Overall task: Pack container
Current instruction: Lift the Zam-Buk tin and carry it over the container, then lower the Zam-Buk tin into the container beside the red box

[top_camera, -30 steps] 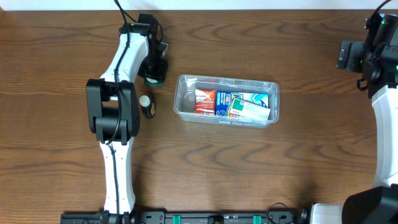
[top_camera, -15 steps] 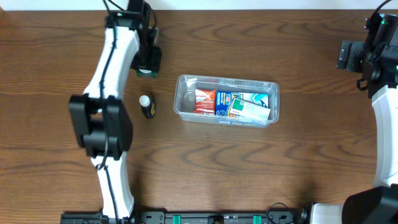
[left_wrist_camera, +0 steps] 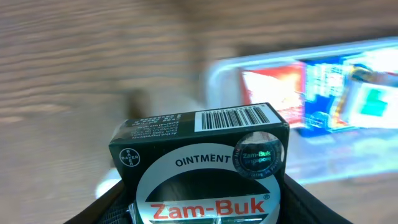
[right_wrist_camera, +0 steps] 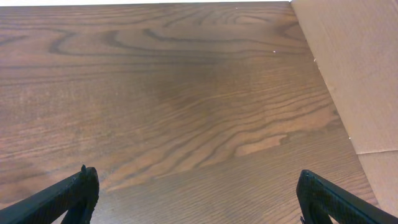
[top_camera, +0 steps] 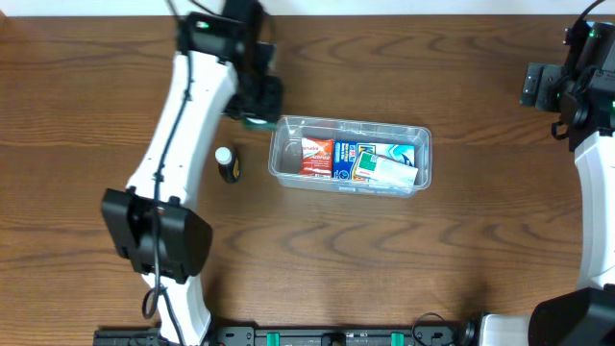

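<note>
The clear plastic container (top_camera: pixel 285 161) sits mid-table and holds a red box (top_camera: pixel 316 156) and blue-and-white boxes (top_camera: pixel 375 161). My left gripper (top_camera: pixel 258 102) hovers just off the container's upper left corner, shut on a dark green Zam-Buk ointment box (left_wrist_camera: pixel 202 163) that fills the lower left wrist view; beyond it the container (left_wrist_camera: pixel 224 65) shows blurred. My right gripper (right_wrist_camera: pixel 198 196) stays at the far right edge of the table, open, with only bare wood between its fingers.
A small dark bottle with a white cap (top_camera: pixel 227 163) stands upright left of the container, beside the left arm. A brown cardboard surface (right_wrist_camera: pixel 354 68) borders the table on the right in the right wrist view.
My left arm has swung up from beside the bottle toward the back, then right, carrying the ointment box to the container's upper left corner. The right arm has stayed still.
</note>
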Controlling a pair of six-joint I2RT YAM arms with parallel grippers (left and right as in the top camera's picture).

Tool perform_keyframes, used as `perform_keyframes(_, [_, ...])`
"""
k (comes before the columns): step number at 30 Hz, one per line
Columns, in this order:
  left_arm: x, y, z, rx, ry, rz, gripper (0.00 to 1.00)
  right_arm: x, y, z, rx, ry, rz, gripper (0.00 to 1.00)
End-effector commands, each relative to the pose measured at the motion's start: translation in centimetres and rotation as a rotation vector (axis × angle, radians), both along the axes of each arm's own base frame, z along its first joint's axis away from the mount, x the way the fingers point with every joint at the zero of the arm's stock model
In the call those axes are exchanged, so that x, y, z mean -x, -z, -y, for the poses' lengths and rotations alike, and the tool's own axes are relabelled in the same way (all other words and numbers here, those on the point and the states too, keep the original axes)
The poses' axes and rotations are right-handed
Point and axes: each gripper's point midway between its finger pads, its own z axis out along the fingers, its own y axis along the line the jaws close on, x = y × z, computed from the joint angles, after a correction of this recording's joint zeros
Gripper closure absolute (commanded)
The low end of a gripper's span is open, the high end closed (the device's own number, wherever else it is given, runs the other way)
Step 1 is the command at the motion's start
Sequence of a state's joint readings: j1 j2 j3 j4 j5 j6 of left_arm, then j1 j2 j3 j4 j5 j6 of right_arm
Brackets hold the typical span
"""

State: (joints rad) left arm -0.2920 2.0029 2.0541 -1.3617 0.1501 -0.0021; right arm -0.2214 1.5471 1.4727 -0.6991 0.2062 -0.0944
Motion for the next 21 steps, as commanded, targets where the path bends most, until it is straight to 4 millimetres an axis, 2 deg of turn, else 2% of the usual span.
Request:
perform_keyframes(1, [1.3, -0.9, 3.5, 0.034, 0.055, 0.007, 0.50, 0.2, 0.0, 0.4, -0.005, 0.019, 0.003, 0.01])
perform_keyframes(7, [3.6, -0.6, 8.3, 0.023, 0.155, 0.007, 0.50, 0.2, 0.0, 0.4, -0.005, 0.019, 0.003, 0.01])
perform_keyframes(12, [4.4, 0.9, 10.5, -0.019, 0.150, 0.009, 0.50, 0.2, 0.0, 0.4, -0.005, 0.019, 0.003, 0.01])
perform_keyframes(15, [4.6, 2.2, 11.3, -0.035, 0.126, 0.004, 0.50, 0.2, 0.0, 0.4, -0.005, 0.019, 0.002, 0.01])
perform_keyframes(21, [4.4, 4.4, 11.0, -0.086, 0.050, -0.014, 0.50, 0.2, 0.0, 0.4, -0.005, 0.019, 0.002, 0.01])
